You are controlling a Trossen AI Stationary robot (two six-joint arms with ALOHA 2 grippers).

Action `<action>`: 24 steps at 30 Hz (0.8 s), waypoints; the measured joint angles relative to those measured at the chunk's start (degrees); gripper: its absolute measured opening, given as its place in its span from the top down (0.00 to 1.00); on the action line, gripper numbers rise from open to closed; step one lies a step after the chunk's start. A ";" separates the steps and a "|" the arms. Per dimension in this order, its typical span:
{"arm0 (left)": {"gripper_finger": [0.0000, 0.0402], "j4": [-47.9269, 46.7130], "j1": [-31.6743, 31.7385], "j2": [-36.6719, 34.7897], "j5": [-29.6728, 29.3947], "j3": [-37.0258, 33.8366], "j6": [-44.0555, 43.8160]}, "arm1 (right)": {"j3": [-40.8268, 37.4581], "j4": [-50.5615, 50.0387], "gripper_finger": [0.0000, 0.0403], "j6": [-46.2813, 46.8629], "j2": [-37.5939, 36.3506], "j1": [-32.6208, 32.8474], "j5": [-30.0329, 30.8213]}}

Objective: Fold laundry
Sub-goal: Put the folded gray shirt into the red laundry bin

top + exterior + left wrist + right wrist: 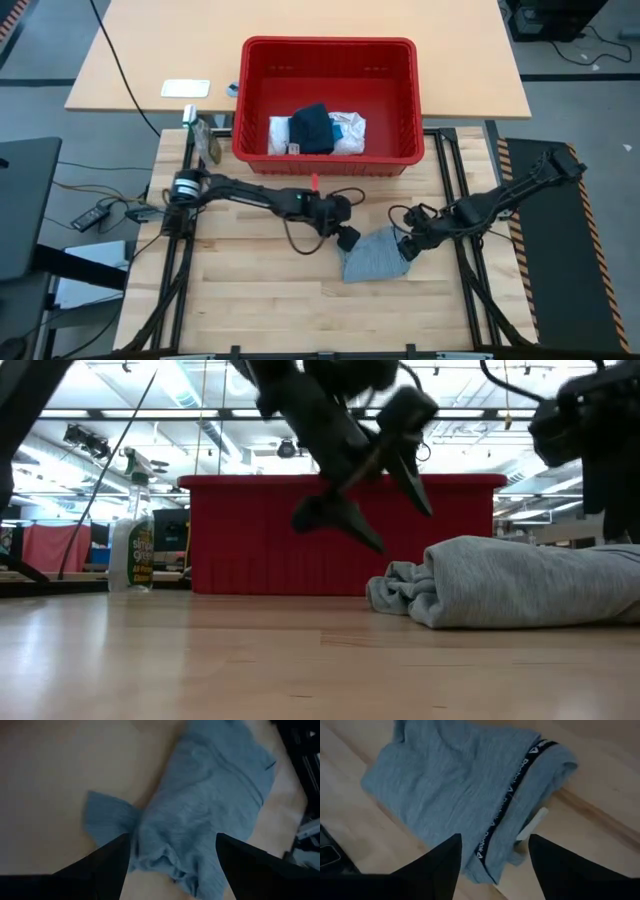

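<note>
A grey cloth [375,256] lies loosely bunched on the wooden table, right of centre. In the right wrist view it [450,785] shows a black lettered band and a white tag. My left gripper [347,238] hangs open just above the cloth's left end, and its fingers [107,867] stand either side of that rumpled end [170,865]. The low view shows the gripper [400,528] clear of the table. My right gripper [408,248] is open over the cloth's right edge [495,865]. A navy piece [312,128] and a white piece [345,130] lie in the red basket [330,45].
The red basket stands at the table's far edge, behind the cloth [500,585]. A spray bottle [207,140] stands at the far left corner. A white card [185,88] lies on the lighter table beyond. Bare wood spreads toward the near edge [300,310].
</note>
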 joint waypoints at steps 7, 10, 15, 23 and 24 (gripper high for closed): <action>0.26 8.38 2.48 6.88 12.51 0.00 0.45 | -10.38 18.19 0.28 1.56 2.91 -0.74 -1.33; 0.27 13.48 2.65 9.30 14.18 0.00 3.31 | -15.95 32.55 0.20 1.26 5.75 -2.59 -3.81; 0.34 20.05 2.71 14.08 18.44 0.17 4.57 | -20.28 47.68 0.17 -2.71 11.39 -6.60 -7.58; 0.78 21.49 4.91 15.19 25.81 0.13 7.20 | -19.09 57.92 0.50 -13.16 19.71 -14.74 -15.41; 0.84 21.44 5.32 14.87 25.90 0.02 7.50 | -18.92 59.36 0.57 -14.11 20.79 -15.90 -17.52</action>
